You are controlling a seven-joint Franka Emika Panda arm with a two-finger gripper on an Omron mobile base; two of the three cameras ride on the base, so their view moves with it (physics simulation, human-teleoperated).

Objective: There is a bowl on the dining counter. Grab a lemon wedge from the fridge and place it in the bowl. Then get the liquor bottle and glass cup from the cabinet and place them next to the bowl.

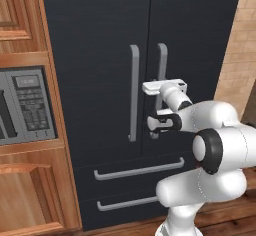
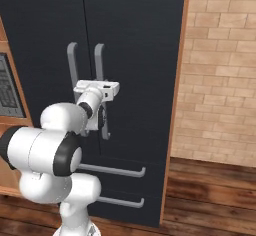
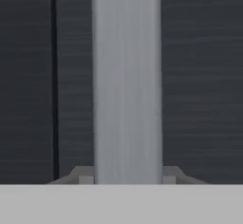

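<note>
The black fridge (image 1: pixel 100 30) (image 2: pixel 140 30) stands right in front of me with both doors shut. My gripper (image 1: pixel 160 94) (image 2: pixel 102 98) (image 3: pixel 127 178) reaches the right door's long grey bar handle (image 1: pixel 161 60) (image 2: pixel 99 55) about halfway up. In the hand view that handle (image 3: pixel 127 76) runs straight up the middle, and my two fingertips (image 3: pixel 85 176) press against its sides, so the gripper is shut on it. The bowl, lemon wedge, liquor bottle, glass cup and dining counter are out of view.
The left door's handle (image 1: pixel 134 90) (image 2: pixel 72 65) runs close beside the gripped one. Two drawer handles (image 1: pixel 137 170) lie below. A grey microwave (image 1: pixel 25 105) sits in wooden cabinetry (image 1: pixel 20 10) to the left. A brick wall (image 2: pixel 220 80) and wooden floor (image 2: pixel 210 195) are to the right.
</note>
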